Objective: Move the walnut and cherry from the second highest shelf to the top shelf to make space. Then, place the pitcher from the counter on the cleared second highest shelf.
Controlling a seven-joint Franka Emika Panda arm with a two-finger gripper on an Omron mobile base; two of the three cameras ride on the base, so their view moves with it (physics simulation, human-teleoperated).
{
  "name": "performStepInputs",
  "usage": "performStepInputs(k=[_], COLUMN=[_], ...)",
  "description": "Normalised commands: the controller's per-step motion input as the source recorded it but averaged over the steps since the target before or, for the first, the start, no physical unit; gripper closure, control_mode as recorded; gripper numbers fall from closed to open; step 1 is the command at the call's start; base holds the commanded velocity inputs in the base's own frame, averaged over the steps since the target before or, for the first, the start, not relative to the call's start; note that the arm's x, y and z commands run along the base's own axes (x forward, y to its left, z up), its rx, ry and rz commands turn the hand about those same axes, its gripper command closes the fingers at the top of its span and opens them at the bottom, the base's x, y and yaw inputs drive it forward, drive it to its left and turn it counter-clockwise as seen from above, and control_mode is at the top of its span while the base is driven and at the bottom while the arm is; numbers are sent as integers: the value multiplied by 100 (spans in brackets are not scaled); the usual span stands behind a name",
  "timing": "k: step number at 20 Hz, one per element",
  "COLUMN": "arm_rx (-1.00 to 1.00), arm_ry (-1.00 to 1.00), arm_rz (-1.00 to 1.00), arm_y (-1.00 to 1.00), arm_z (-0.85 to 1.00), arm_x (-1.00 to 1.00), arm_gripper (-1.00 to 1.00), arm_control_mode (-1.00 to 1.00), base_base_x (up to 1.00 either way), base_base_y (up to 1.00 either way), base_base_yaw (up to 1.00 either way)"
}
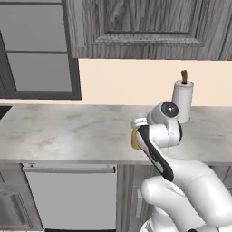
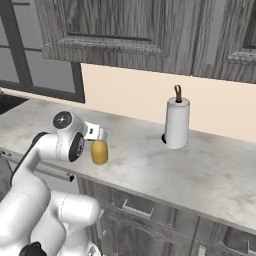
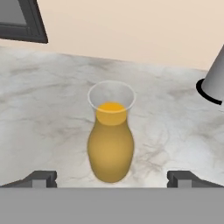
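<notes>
Standing upright on the counter (image 3: 43, 113), the pitcher (image 3: 110, 148) looks rigid, slick, liquid-heavy; best gripped at its belly. The gripper (image 3: 111, 178) gapes wide, empty, before it.

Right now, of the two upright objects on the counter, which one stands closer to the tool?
The yellow-orange pitcher, standing centred just ahead of the open tool. The tall white brown-topped paper towel roll stands farther back, near the wall.
</notes>
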Motion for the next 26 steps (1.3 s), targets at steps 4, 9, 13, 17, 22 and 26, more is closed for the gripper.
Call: performStepInputs(k=[4,9,13,17,22,26], arm_rx=[0,0,0,0,0,0], arm_ry=[2,1,1,1,1,0], arm_rz=[0,0,0,0,0,0], arm_y=[0,0,0,0,0,0], arm_z=[-19,-19,-18,-17,-16,-14], arm_x=[31,32,32,28,27,26], arm_gripper=[-100,-100,-100,-100,-100,-100], arm_control_mode=[-100,-100,-100,-100,-100,-100], base_base_x=[0,0,0,0,0,0], base_base_y=[0,0,0,0,0,0], base_base_yaw=[0,0,0,0,0,0])
